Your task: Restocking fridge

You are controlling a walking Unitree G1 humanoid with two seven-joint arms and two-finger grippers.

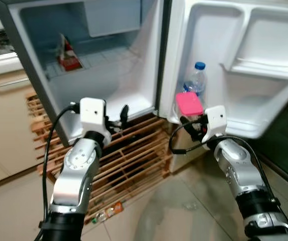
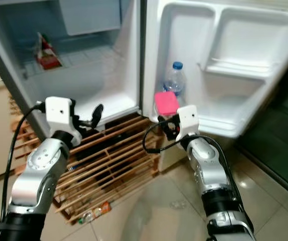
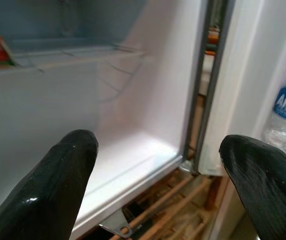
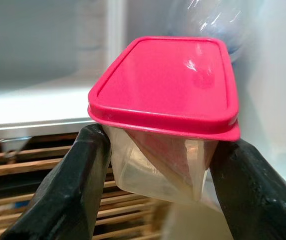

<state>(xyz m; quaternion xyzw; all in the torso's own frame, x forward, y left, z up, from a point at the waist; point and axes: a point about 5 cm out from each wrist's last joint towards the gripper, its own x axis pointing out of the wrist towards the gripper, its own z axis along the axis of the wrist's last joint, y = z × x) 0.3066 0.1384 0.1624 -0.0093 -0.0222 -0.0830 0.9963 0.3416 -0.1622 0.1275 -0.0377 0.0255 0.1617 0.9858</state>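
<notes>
Gripped between my right gripper's (image 1: 193,122) two black fingers is a clear food container (image 4: 167,125) with a pink lid, held just in front of the open fridge door's (image 1: 264,55) lowest shelf. A water bottle (image 1: 195,83) stands on that shelf, just behind the container. My left gripper (image 1: 119,118) hangs spread and empty before the fridge's (image 1: 108,95) bare bottom compartment, whose upper shelf carries a red carton (image 1: 68,55). My worry: pushing the container straight in could knock the bottle over, since the two look nearly touching. The fingers pinch only the tapered base, so it might tilt or slip out.
</notes>
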